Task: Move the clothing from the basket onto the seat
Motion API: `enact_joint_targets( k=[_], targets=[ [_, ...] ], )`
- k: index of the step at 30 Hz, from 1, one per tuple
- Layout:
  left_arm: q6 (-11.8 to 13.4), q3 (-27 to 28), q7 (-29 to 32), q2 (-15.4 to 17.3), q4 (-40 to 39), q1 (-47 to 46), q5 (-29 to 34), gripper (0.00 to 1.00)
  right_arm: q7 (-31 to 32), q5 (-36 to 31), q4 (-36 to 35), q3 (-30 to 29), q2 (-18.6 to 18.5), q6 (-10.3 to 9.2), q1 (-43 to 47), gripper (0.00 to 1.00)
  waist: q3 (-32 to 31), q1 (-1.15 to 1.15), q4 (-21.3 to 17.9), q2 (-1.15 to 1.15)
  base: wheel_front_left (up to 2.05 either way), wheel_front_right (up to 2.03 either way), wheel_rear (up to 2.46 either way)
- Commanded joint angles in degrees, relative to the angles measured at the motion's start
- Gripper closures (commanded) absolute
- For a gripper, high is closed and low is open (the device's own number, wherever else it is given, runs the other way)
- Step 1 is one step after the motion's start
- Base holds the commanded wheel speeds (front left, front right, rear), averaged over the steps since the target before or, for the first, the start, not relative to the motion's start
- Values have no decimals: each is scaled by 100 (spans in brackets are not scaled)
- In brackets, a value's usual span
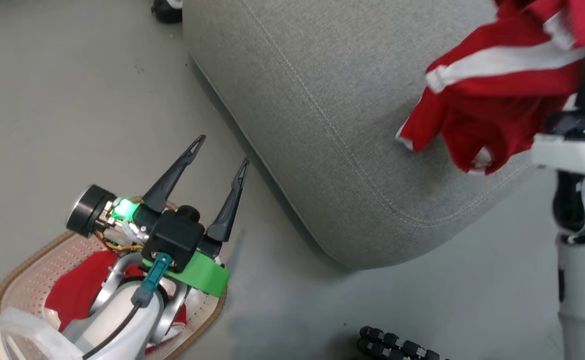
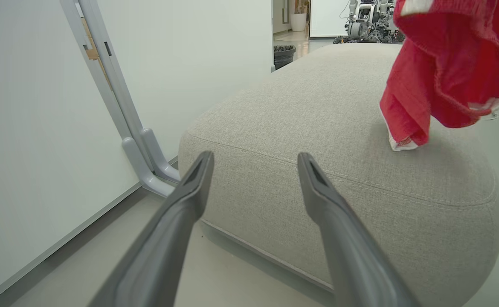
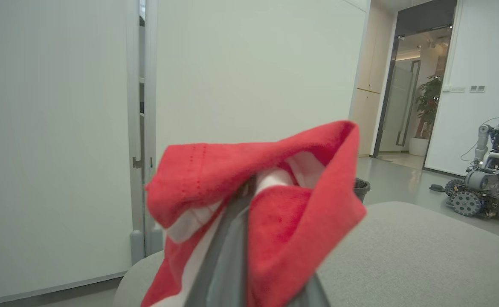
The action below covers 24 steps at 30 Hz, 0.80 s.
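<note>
A red garment with white stripes [image 1: 497, 95] hangs over the light-grey seat [image 1: 332, 125], its lowest corner just touching the cushion top. My right gripper [image 3: 249, 192] is shut on this garment, which drapes over the fingers in the right wrist view. In the left wrist view the same garment [image 2: 450, 72] dangles above the seat [image 2: 339, 140] at the upper right. My left gripper [image 1: 221, 150] stands open and empty above the floor, between the basket and the seat's edge. The cream basket [image 1: 27, 280] at the lower left holds another red garment [image 1: 77, 290], partly hidden by my left arm.
A white wall with a grey door frame [image 2: 117, 98] runs along the seat's far side. A black bin [image 2: 283, 53] and another wheeled robot [image 3: 488, 187] stand beyond the seat. A black ribbed object [image 1: 397, 347] lies on the floor near the bottom edge.
</note>
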Motion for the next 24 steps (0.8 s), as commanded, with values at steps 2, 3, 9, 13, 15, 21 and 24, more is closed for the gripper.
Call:
enact_joint_targets(
  k=[2, 3, 9, 13, 15, 21, 24],
  targets=[
    [-21, -14, 191, 168, -252, -204, 167, 0, -19, 193, 228, -320, -163, -5, -513, 100, 894, 0, 323, 0, 0, 0, 0],
    [-37, -42, 279, 193, -365, -265, 200, 0, -19, 239, 329, -455, -296, -4, -717, 100, 1058, 0, 411, 0, 0, 0, 0],
    [-72, -80, 557, 291, -800, -571, 389, 0, -19, 725, 777, -1019, -756, -3, -1760, 100, 1789, 0, 765, 0, 0, 0, 0],
    [-98, -106, 667, 313, -992, -696, 462, 0, -18, 962, 1026, -1097, -1051, -4, -2246, 100, 2134, 0, 863, 0, 0, 0, 0],
    [-117, -114, 700, 303, -1041, -761, 455, 0, -18, 914, 1175, -1138, -1154, -4, -2368, 100, 2279, 0, 924, 0, 0, 0, 0],
    [-156, -153, 667, 275, -1027, -973, 505, 0, -18, 760, 2002, -1186, -1233, -4, -2375, 100, 2598, 0, 1118, 0, 0, 0, 0],
    [-151, -184, 634, 237, -975, -1013, 520, 0, -18, 612, 2482, -1291, -1193, -4, -2326, 100, 2669, 0, 1201, 0, 0, 0, 0]
  ],
)
